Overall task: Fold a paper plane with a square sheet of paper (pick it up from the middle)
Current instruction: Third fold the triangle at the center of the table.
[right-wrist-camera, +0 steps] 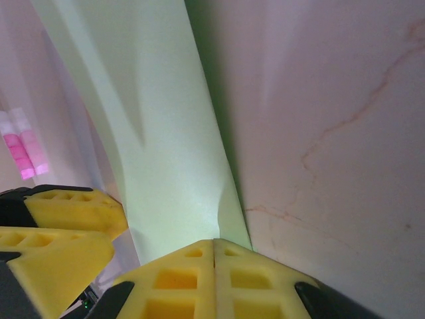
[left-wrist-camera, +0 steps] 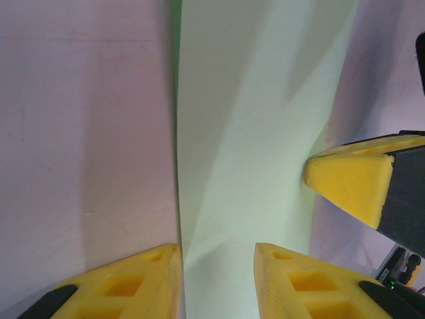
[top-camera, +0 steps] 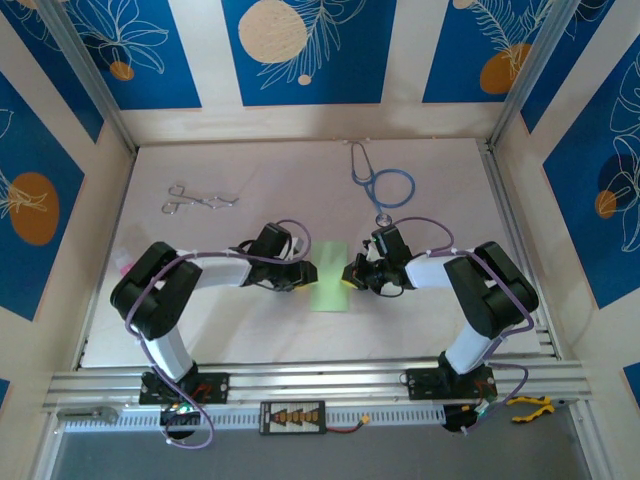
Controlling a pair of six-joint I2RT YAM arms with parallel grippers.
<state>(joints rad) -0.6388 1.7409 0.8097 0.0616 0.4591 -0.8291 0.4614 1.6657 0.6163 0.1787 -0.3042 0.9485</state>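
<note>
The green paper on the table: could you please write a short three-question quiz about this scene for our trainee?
1. True or false: the right tool is shut.
2. Fill in: the green paper lies ___ the left tool and the right tool.
3. What lies on the table beyond the right tool? A) blue stethoscope B) mug C) ruler
Key: 1 true; 2 between; 3 A.

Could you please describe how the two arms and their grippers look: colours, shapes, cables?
Both the left arm and the right arm have white links between bulky black joints, with thin purple cables looping along them. The left gripper and right gripper have yellow wedge-shaped fingers with square recesses and black bases.
</note>
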